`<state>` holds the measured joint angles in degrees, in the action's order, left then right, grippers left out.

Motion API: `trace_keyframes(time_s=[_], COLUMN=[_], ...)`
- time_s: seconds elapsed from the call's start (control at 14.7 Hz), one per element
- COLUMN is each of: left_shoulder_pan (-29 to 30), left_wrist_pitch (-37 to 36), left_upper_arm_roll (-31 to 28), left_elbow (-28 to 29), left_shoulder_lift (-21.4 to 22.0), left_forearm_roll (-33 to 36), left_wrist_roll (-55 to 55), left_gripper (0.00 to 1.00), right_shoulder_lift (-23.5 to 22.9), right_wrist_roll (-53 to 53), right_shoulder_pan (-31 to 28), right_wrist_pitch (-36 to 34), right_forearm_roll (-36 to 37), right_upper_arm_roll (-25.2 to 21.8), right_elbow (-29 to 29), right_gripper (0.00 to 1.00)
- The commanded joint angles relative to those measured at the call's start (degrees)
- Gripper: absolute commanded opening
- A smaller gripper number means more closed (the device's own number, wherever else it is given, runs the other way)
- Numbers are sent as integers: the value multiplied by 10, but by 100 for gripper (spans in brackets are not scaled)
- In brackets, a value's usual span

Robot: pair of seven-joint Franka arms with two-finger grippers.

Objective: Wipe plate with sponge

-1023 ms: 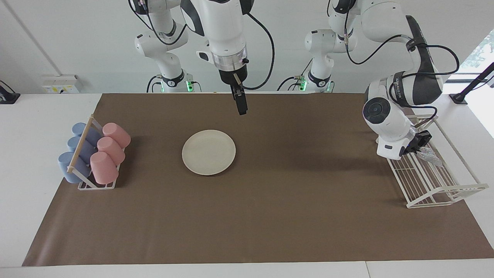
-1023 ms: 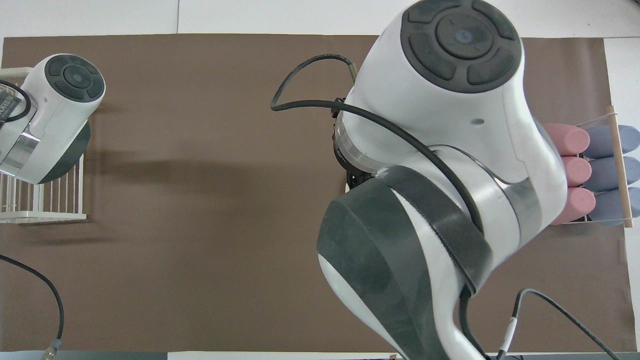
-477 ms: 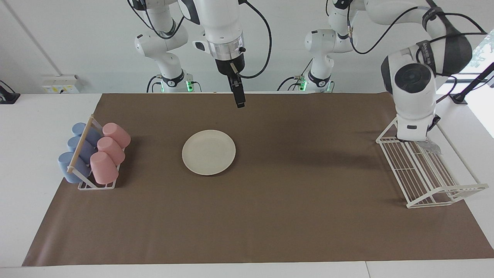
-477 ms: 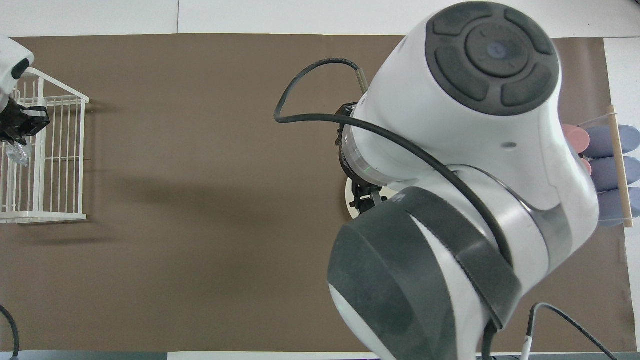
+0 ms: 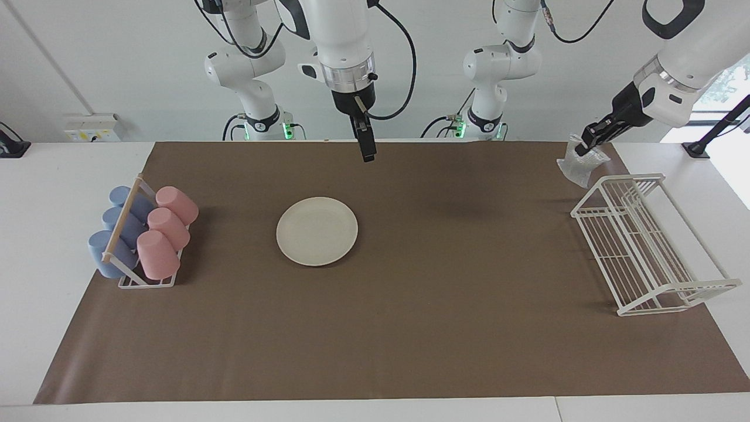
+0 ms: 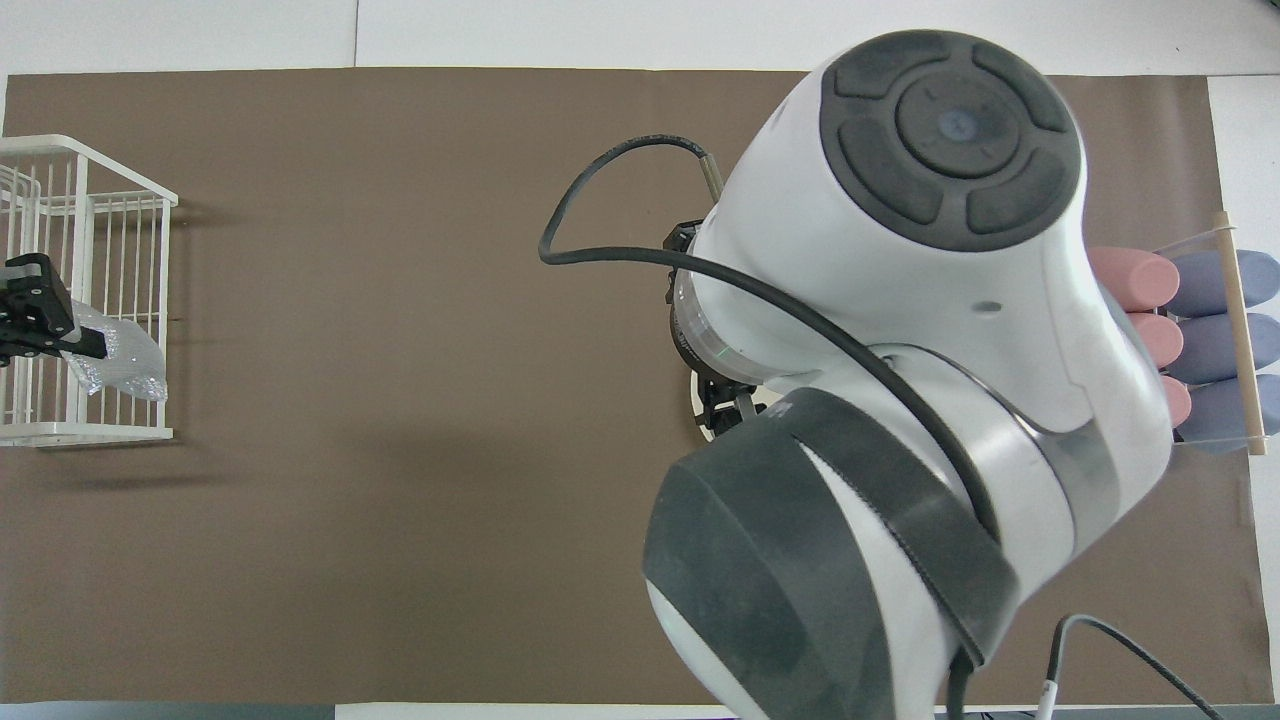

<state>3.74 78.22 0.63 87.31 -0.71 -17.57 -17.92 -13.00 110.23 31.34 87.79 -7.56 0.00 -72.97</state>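
The cream-white plate (image 5: 317, 231) lies flat on the brown mat, toward the right arm's end of the table. In the overhead view the right arm hides nearly all of it. My right gripper (image 5: 367, 151) hangs in the air, pointing down over the mat just nearer the left arm's end than the plate, and touches nothing. My left gripper (image 5: 586, 143) is shut on the silvery speckled sponge (image 5: 577, 163). It holds the sponge up over the robots' end of the white wire rack. In the overhead view the left gripper (image 6: 62, 338) and the dangling sponge (image 6: 118, 362) show over the rack.
A white wire rack (image 5: 644, 246) stands at the left arm's end of the mat and also shows in the overhead view (image 6: 95, 250). A small rack of pink and blue cups (image 5: 143, 234) stands at the right arm's end.
My left arm has lifted the sponge out of the wire rack, swinging up and toward the robots. My right gripper has risen slightly and stays over the mat near the plate.
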Motion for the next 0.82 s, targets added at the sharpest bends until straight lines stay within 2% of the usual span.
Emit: trace_keyframes(time_s=[0.0,0.27,0.41,0.61,0.75], left_shoulder_pan=[23,64,74,64,25], left_wrist_pitch=[3,70,68,66,68], left_upper_arm_roll=[-2,-5,-5,-1,-2], left_elbow=[88,273,318,366,400], left_shoulder_lift=[47,144,156,168,185], left_forearm_roll=[-124,-312,-386,-446,-476], left_wrist_roll=[32,133,170,241,310], left_gripper=[0,0,0,0,0], right_shoulder_lift=[22,25,32,44,58], right_wrist_roll=[29,74,74,74,75], right_shoulder_pan=[2,18,19,20,20], right_wrist_pitch=[12,16,16,50,88], right_forearm_roll=[-9,-9,-9,-9,-9], right_upper_arm_roll=[0,0,0,13,28], right_elbow=[-30,-38,-45,-77,-108], right_gripper=[100,100,100,100,100])
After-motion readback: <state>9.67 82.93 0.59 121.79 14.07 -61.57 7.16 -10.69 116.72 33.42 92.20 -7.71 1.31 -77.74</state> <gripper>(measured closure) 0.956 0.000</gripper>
